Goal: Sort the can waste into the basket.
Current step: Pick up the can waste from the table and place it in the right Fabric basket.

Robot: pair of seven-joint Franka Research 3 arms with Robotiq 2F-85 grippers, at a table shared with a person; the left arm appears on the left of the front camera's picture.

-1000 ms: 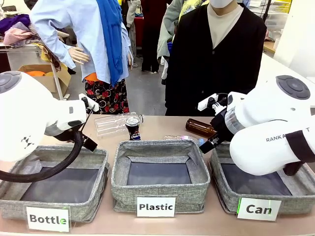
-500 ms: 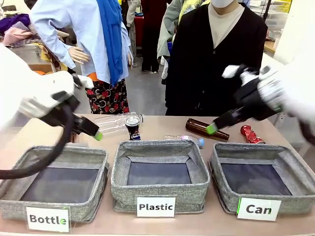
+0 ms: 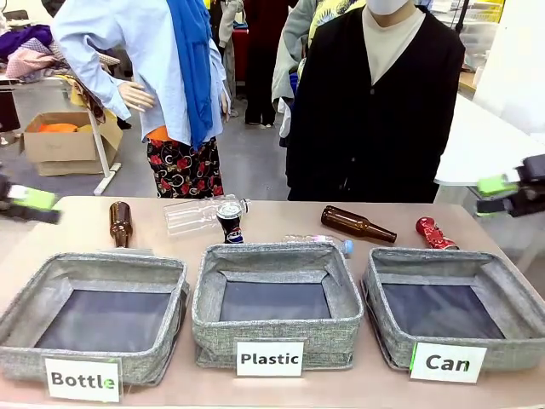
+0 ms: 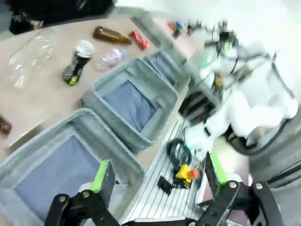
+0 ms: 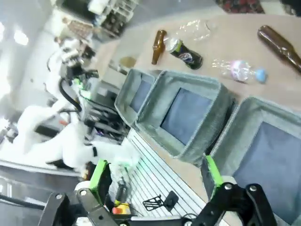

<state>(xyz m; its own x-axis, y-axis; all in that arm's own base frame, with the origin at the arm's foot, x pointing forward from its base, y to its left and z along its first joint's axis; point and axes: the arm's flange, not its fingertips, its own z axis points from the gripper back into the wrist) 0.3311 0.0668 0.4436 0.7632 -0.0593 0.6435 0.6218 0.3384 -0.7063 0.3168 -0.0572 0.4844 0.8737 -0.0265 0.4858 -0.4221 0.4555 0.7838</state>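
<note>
Both arms sit out past the ends of the table (image 3: 77, 232). The left gripper (image 4: 157, 175) hangs high off the left end, tilted down over the bins, and the right gripper (image 5: 155, 175) is raised off the right end, each with jaws spread wide and holding nothing. The basket (image 3: 381, 319) stands at the right end; the dark can (image 3: 230, 220) is upright behind the Plastic bin (image 3: 209, 319), and the crushed red can (image 3: 434, 233) lies just behind the basket's far rim.
</note>
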